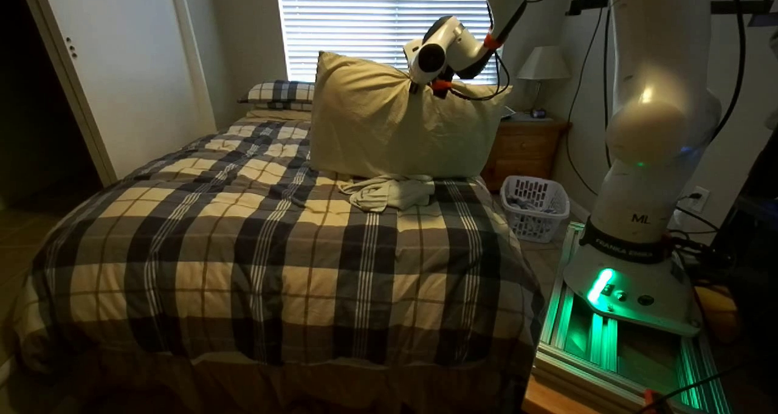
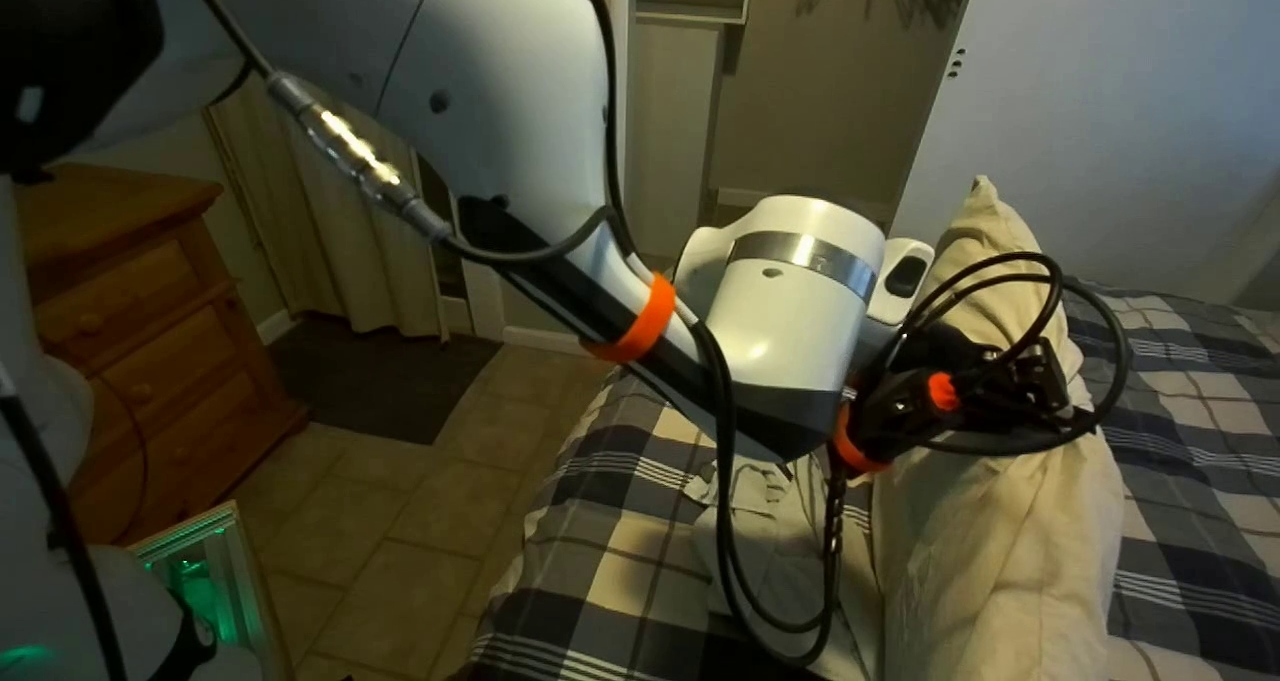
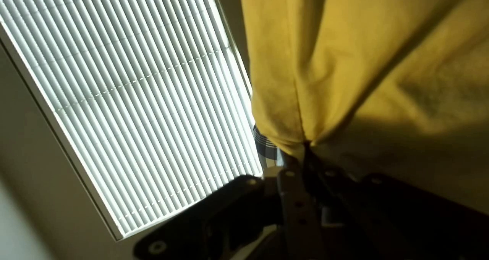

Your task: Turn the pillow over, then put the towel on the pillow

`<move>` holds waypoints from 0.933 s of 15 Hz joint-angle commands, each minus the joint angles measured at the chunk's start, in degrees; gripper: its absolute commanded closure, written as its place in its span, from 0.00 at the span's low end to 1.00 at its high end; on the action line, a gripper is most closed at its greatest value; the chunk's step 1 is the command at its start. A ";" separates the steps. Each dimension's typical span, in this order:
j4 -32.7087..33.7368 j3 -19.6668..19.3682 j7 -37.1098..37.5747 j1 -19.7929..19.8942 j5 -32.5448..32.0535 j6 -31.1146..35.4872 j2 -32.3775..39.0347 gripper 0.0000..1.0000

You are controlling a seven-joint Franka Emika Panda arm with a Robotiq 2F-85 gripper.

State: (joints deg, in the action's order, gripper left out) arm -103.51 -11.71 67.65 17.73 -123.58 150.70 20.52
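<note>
The gripper (image 3: 306, 153) has its fingers pressed together, with only a small pinch of cover between them: it has hold of the pillow (image 1: 395, 131) at the upper long edge, near the middle. The pillow stands on its lower long edge on the bed (image 1: 243, 268), almost upright, so I judge that the turn is about half done. The towel (image 1: 392, 194) lies crumpled on the bed, just beside this lower edge; if some part is under the pillow, I cannot tell.

To do this well, one should not let go at this height — the pillow could drop to the wrong side. Better to lead the upper edge slowly past the balance and downward, and to release only when the pillow is nearly flat. Laid toward the towel, it would probably cover it. The end near the basket (image 1: 535, 213) is close to the bed's border, so a little pull inward may help too.
</note>
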 commanded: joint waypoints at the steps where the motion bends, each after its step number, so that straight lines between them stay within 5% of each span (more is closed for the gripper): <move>1: -0.06 1.46 -0.59 1.25 0.15 -0.32 -0.16 0.93; 14: 17.17 2.62 0.07 4.26 -2.10 -1.24 12.42 0.94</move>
State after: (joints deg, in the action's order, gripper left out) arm -93.65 -10.21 67.47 19.68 -123.69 149.75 28.45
